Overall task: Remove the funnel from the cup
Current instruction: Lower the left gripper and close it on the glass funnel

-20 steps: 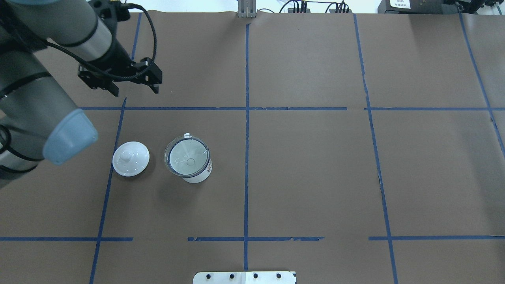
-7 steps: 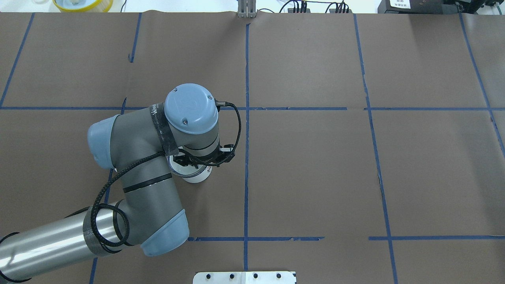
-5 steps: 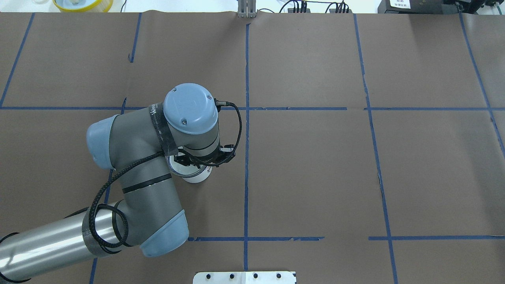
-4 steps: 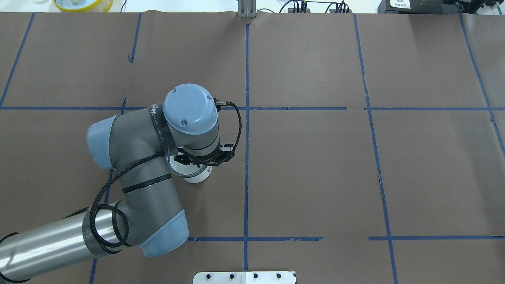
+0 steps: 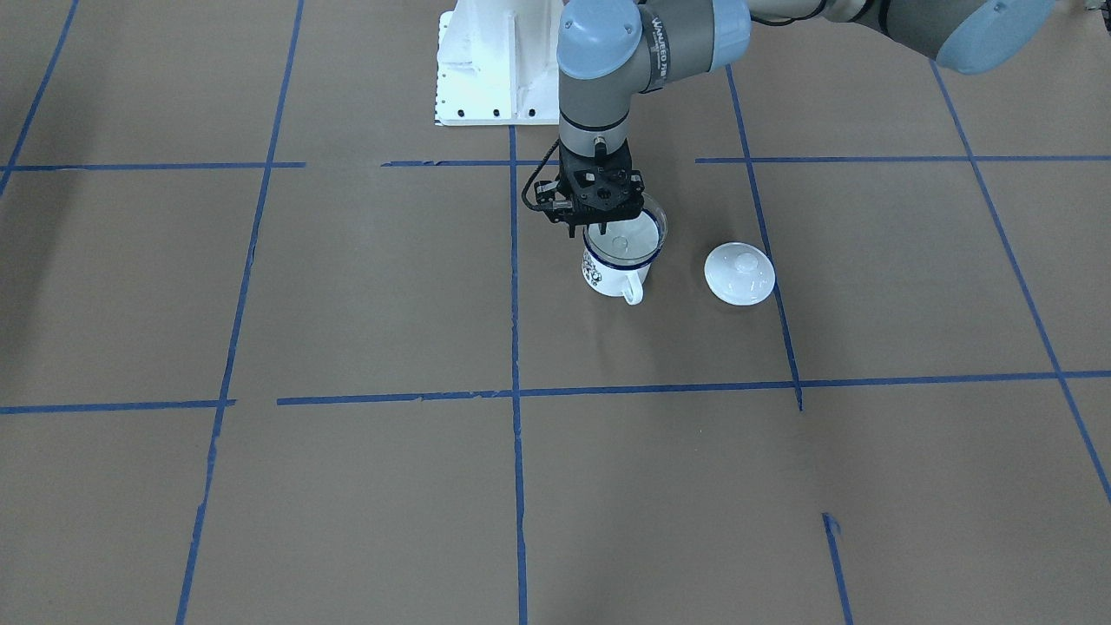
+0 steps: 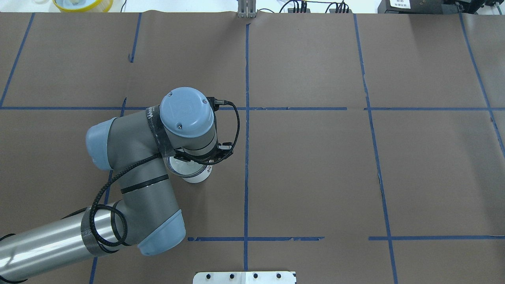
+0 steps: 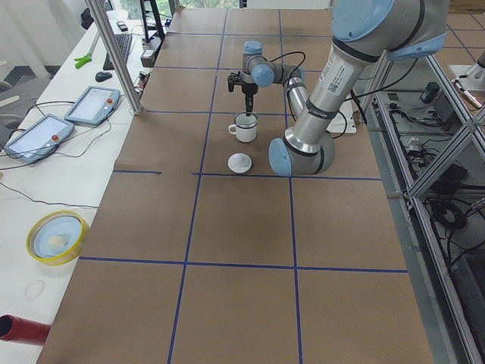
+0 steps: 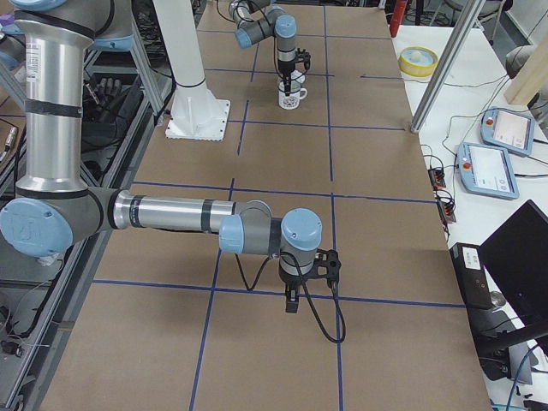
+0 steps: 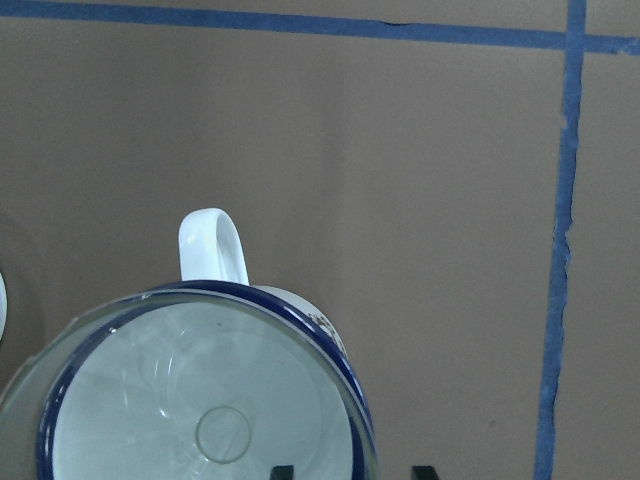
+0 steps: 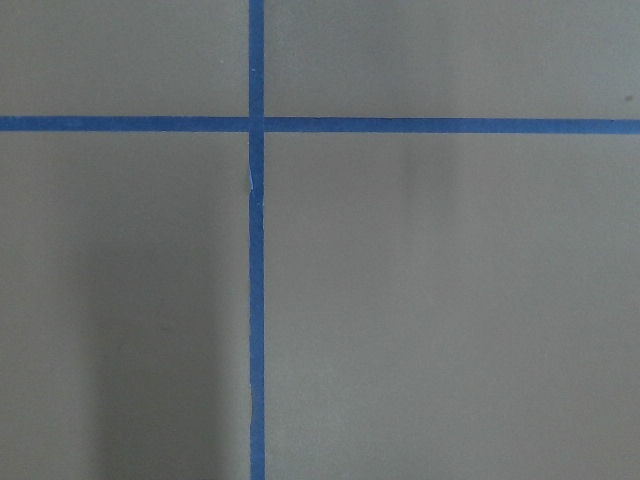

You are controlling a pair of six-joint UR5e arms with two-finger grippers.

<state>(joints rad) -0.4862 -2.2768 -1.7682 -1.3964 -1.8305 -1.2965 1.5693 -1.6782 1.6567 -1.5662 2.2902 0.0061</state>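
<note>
The funnel is sitting in the cup, its cone filling the mouth. The cup is standing upright on the bench, w/ a white lid lying apart at its 3 o'clock in the front-facing view. The left fingers are closing, gripping nothing yet. In the wrist view they're straddling the rim at approx 3 o'clock, one tip over the cone and one outside, w/ the handle pointing to 12. The right fingers are hovering far off over bare bench; can't tell if they're spread or clenched.

Step in hand, as I'm reading it: pinching the funnel's lip. The clear edge is lying right over the blue cup rim, so going too deep is risking clamping both & hauling the mug up. Better approach: staying shallow and closing gently, since thin plastic prob. flexes and slips, then lifting straight up until the spout is clearing the rim, and only then moving sideways.
</note>
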